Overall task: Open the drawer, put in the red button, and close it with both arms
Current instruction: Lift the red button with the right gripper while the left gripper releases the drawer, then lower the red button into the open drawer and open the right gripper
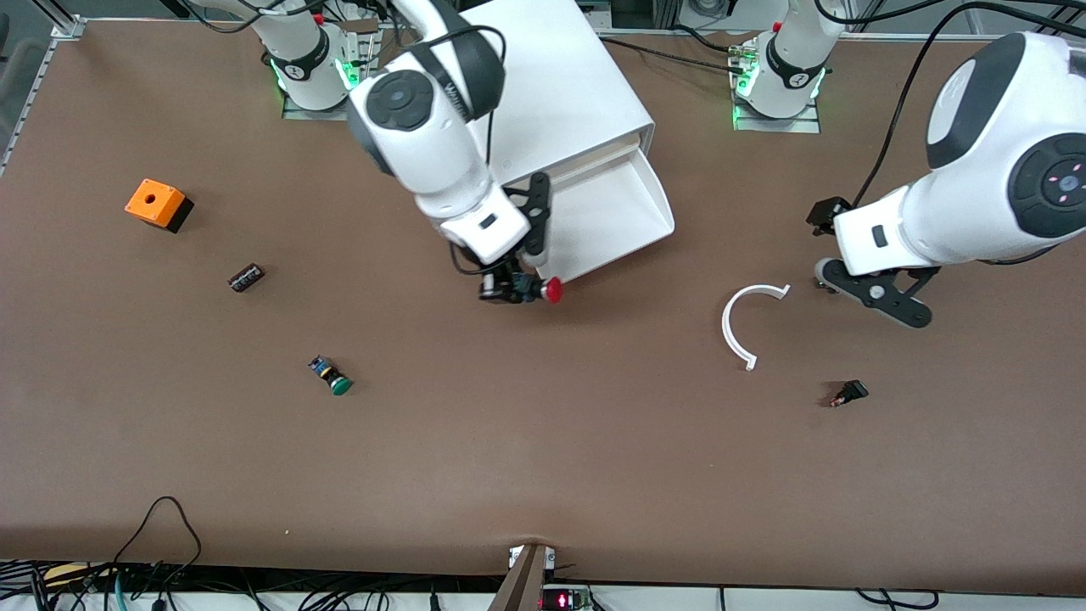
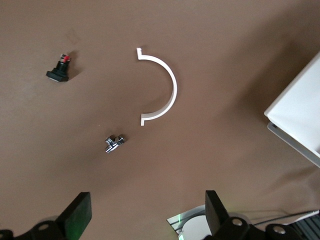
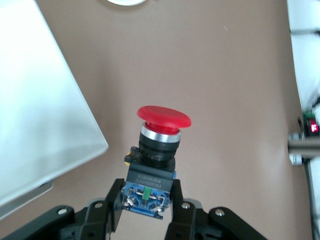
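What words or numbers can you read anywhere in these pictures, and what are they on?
None can be read for sure.
Small red push-button with black body, held in the right tool: a printed line on its black block, too blurred to read.
Right white robot arm: pale lettering on its black joint ring, too small to read.
Small box at the brown table's edge: a glowing red sign, too small to read.

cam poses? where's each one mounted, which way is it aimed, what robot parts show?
Front: high across the table, facing both arms' bases; shows the right tool holding the red button by the open drawer, and the open left tool.
Left wrist: looks down past its fingers at the white arc.
Right wrist: looks along its tool at the button.
Shared: front and left wrist both show the arc.
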